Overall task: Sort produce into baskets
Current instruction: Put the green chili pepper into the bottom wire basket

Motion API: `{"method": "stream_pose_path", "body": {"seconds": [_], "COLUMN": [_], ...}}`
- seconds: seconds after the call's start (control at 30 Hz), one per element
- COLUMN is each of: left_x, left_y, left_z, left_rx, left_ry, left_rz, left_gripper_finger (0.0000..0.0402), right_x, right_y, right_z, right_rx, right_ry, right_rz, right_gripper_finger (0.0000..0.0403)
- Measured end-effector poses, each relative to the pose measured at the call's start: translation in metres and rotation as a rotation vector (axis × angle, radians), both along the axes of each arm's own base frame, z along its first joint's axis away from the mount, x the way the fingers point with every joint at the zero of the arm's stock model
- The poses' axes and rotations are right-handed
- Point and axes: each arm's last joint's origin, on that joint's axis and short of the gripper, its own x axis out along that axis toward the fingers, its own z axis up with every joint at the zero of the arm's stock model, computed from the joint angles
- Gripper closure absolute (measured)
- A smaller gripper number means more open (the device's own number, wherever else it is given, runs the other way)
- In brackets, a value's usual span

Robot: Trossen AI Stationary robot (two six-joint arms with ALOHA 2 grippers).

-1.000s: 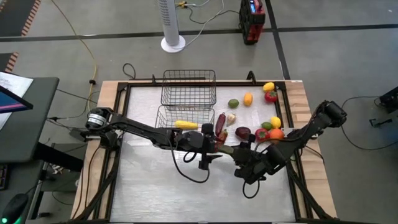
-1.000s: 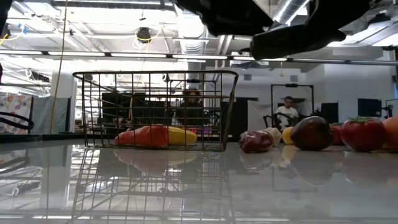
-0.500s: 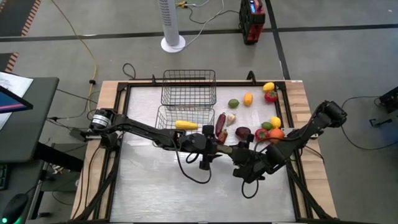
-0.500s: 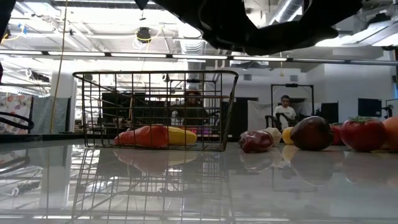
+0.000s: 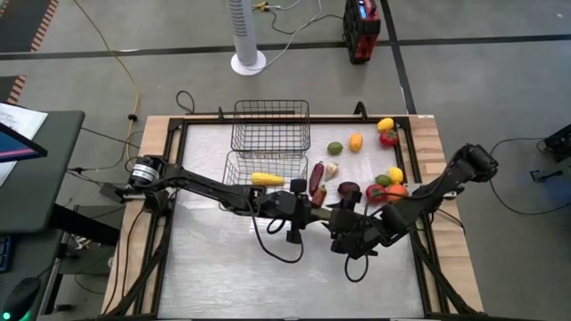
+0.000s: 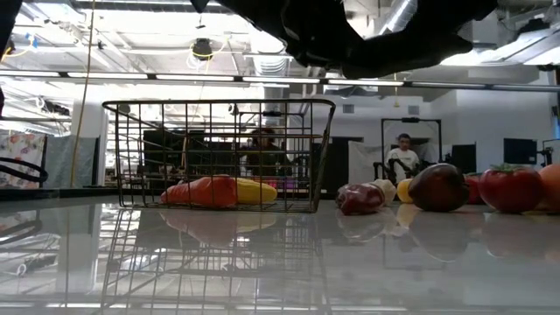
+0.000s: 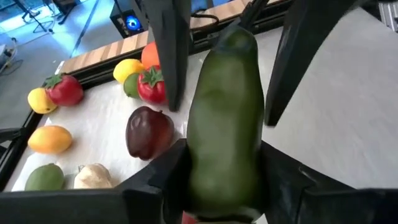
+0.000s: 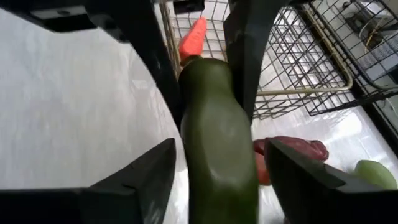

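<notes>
- The left gripper [image 5: 314, 214], at the end of the dark arm reaching in from the table's left edge, hangs above mid-table; its two dark fingers [image 7: 163, 180] are clamped on one end of a long, smooth dark-green vegetable [image 7: 225, 118].
- Left of centre stand two black wire-mesh rectangular baskets: the near basket [image 5: 257, 166] holds a yellow corn cob [image 5: 267, 179] and an orange carrot [image 6: 203, 191] lying side by side on its floor; the far basket [image 5: 271, 124] sits just behind it, towards the table's back edge.
- Just beside the near basket's right wall lie a long dark-red vegetable [image 5: 316, 174] and a small pale knobbly piece [image 5: 331, 169].
- The right gripper [image 5: 343, 224] meets the left one end to end over mid-table; its fingers [image 8: 142, 180] stand apart on either side of the same green vegetable's other end, and the views do not show whether they touch it.
- Farther back lie a round green fruit [image 5: 335, 148] and a small orange-yellow fruit [image 5: 356, 141].
- A dark-purple rounded piece [image 5: 349, 189] rests just behind the right gripper.
- At the right sit a red tomato with a green top [image 5: 376, 193], a round orange fruit [image 5: 396, 190] and a yellow fruit [image 5: 395, 175], clustered together.
- In the back right corner a yellow fruit [image 5: 385, 124] touches a red one [image 5: 389, 138].
</notes>
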Motion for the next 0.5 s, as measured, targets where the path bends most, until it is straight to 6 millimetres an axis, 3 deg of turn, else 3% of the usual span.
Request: {"method": "stream_pose_path", "body": {"seconds": [0.1,0.2,0.37,0.5], "left_x": [-0.005,-0.019,-0.054,-0.081], "left_y": [0.002,0.006,0.015,0.025], "left_z": [0.004,0.021,0.061,0.073], "left_rx": [0.020,0.064,0.055,-0.021], "left_ry": [0.032,0.087,0.122,0.192], "left_rz": [0.024,0.089,0.162,0.227], "left_gripper_finger": [0.0248,0.0255,0.0260,0.0256], "right_x": [-0.006,-0.015,-0.038,-0.052], "right_y": [0.001,0.002,-0.001,-0.005], "right_z": [0.011,0.024,0.039,0.037], "right_rx": [0.006,0.005,-0.007,0.004], "right_ry": [-0.016,-0.070,-0.114,-0.133], "right_rz": [0.015,0.018,-0.005,-0.057], "right_gripper_finger": [0.0110,0.0106,0.0106,0.0106]}}
